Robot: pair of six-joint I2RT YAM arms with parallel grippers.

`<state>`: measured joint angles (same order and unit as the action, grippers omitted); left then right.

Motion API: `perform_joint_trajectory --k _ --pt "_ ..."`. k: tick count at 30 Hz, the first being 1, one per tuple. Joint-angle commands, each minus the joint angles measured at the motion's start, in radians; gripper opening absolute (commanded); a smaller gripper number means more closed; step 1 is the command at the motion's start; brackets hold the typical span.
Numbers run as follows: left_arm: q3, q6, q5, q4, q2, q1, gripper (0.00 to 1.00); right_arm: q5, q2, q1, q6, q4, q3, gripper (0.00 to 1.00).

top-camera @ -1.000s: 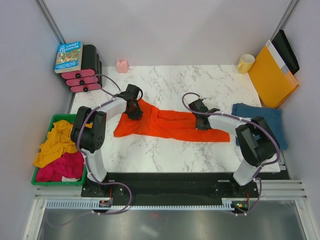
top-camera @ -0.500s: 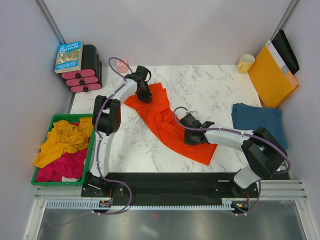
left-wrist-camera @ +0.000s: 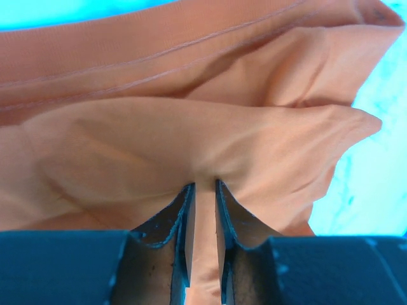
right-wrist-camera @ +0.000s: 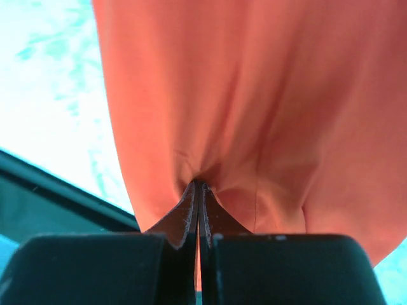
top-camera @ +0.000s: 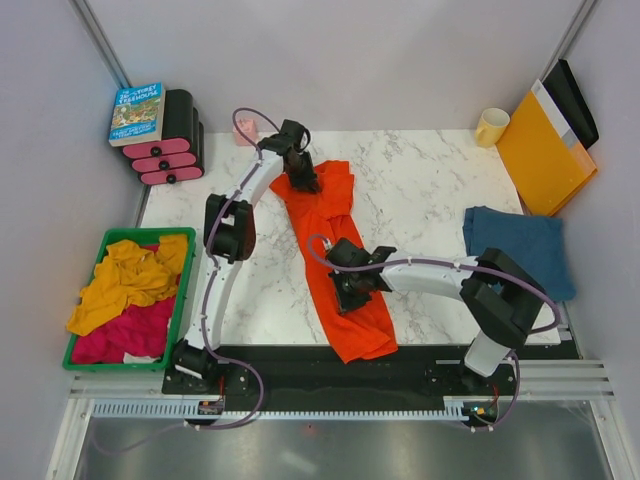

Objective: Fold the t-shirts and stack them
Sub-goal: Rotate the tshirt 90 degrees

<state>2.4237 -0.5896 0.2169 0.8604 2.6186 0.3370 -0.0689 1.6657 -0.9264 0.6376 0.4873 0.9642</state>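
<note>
The orange-red t-shirt (top-camera: 330, 240) lies as a long band from the back middle of the table down past the near edge. My left gripper (top-camera: 303, 180) is shut on a thick fold of it at the far end (left-wrist-camera: 203, 210). My right gripper (top-camera: 350, 290) is shut on thin cloth near the lower part (right-wrist-camera: 200, 187), with the hem hanging past the table's front edge. The dark blue t-shirt (top-camera: 518, 245) lies folded at the right side of the table.
A green bin (top-camera: 105, 245) of yellow and pink cloth stands left of the table. At the back are a book (top-camera: 137, 112) on pink-black weights, a small pink box (top-camera: 245, 131), a yellow mug (top-camera: 491, 126) and an orange-yellow envelope (top-camera: 543, 152).
Both arms have swung the orange-red shirt from lying left-to-right into a near-to-far line: the left gripper went to the back, the right gripper came toward the near edge and left.
</note>
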Motion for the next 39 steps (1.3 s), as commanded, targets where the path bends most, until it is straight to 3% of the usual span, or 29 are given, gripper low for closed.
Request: perform_joint_trajectory --k 1,4,5,9,13,14,16,18,23,28,34,39 --pt "0.069 0.059 0.136 -0.05 0.017 0.011 0.27 -0.121 0.043 0.0 -0.102 -0.036 0.12 0.02" --pt "0.063 0.066 0.154 -0.057 -0.029 0.01 0.28 -0.019 0.037 0.007 -0.108 -0.033 0.183 0.08" --pt "0.019 0.065 0.101 -0.06 -0.058 0.011 0.29 0.009 0.004 0.023 -0.105 -0.033 0.198 0.12" --pt "-0.223 0.082 -0.016 -0.162 -0.311 0.004 0.38 0.156 -0.11 0.07 -0.134 -0.018 0.283 0.47" --pt "-0.428 0.067 -0.068 -0.233 -0.547 -0.024 0.41 0.221 -0.149 0.158 -0.179 -0.001 0.401 0.58" --pt "-0.508 0.059 -0.08 -0.235 -0.636 -0.027 0.41 0.227 -0.117 0.191 -0.209 0.0 0.422 0.57" --pt "-0.612 0.047 -0.077 -0.241 -0.724 -0.027 0.38 0.27 -0.075 0.212 -0.242 -0.009 0.479 0.28" --pt "-0.808 0.01 -0.073 -0.285 -0.86 -0.018 0.35 0.352 0.014 0.225 -0.282 -0.012 0.53 0.01" --pt "-1.272 -0.065 -0.12 -0.385 -1.144 0.029 0.32 0.356 0.294 0.25 -0.303 -0.029 0.747 0.0" --pt "-1.529 -0.098 -0.107 -0.396 -1.42 0.082 0.32 0.347 0.547 0.261 -0.311 -0.033 0.965 0.0" --pt "-1.637 -0.066 -0.047 -0.361 -1.614 0.088 0.32 0.351 0.684 0.27 -0.323 -0.065 1.075 0.0" --pt "-1.628 -0.026 -0.045 -0.293 -1.615 0.096 0.31 0.34 0.784 0.294 -0.299 -0.072 1.148 0.02"
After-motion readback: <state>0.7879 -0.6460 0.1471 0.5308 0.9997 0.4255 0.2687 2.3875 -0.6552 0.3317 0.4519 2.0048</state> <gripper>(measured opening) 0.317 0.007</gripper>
